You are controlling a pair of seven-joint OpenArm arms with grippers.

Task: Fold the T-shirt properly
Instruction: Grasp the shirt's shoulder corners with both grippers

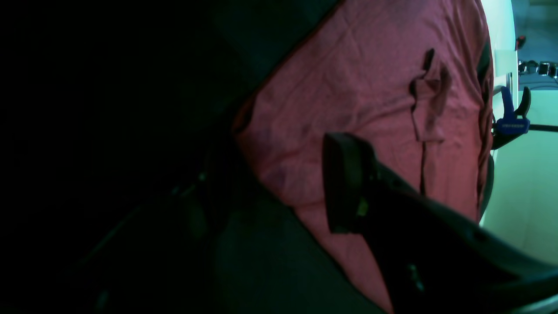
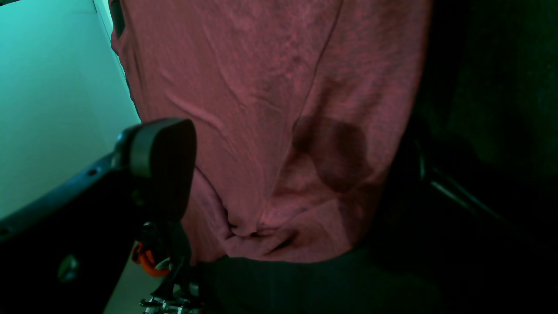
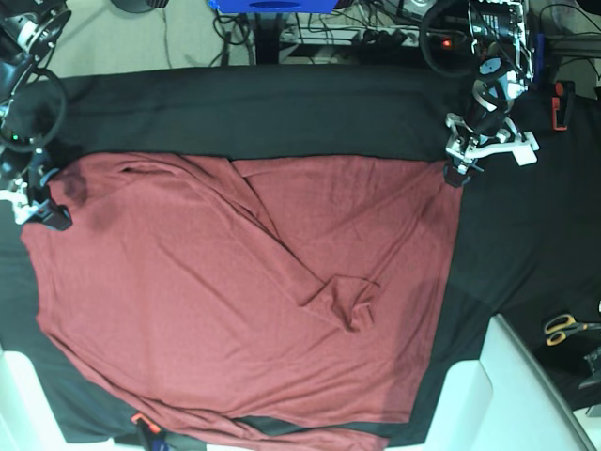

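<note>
**Both pincers at the top corners of the shirt**

We see the right gripper at the middle left of the base view, at the upper left corner of the T-shirt. In its wrist view one dark finger stands at lower left and the cloth lies spread in front of it; its jaws stand wide apart with loose cloth between them.

The left gripper sits at the upper right of the base view, at the shirt's upper right corner. Its wrist view shows one black finger over the fabric, the other lost in shadow, and it is about half open, but we cannot tell whether it has any cloth.

The T-shirt lies spread across the black table cloth, filling the centre and left of the base view, with a diagonal fold running down from the upper middle to a rumpled bunch near the centre. Scissors lie at the right edge, well apart from the shirt.
</note>
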